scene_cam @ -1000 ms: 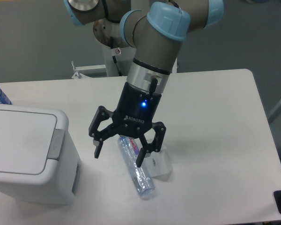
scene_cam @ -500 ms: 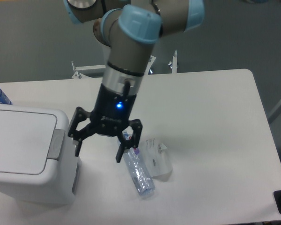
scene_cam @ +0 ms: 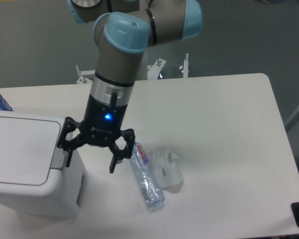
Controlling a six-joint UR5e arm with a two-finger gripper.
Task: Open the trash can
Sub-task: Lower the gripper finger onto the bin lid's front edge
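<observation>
Now the pincer (scene_cam: 89, 158), spread wide and empty, had swung left from over the bottle (scene_cam: 147, 178) to the trash can (scene_cam: 27, 169) rim, nearing its grey push-strip (scene_cam: 59, 152).

Spread-fingered hand (scene_cam: 90, 160) at the right edge of the closed trash can (scene_cam: 27, 167), clear bottle (scene_cam: 146, 177) beside.

The white table (scene_cam: 229, 114) carries the trash can (scene_cam: 25, 164), a clear bottle (scene_cam: 147, 179) and a crumpled clear wrapper (scene_cam: 168, 169).

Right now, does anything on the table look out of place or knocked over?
Yes: a clear bottle lies on its side near the front edge, beside a crumpled clear wrapper. The trash can sits upright, lid shut.
</observation>
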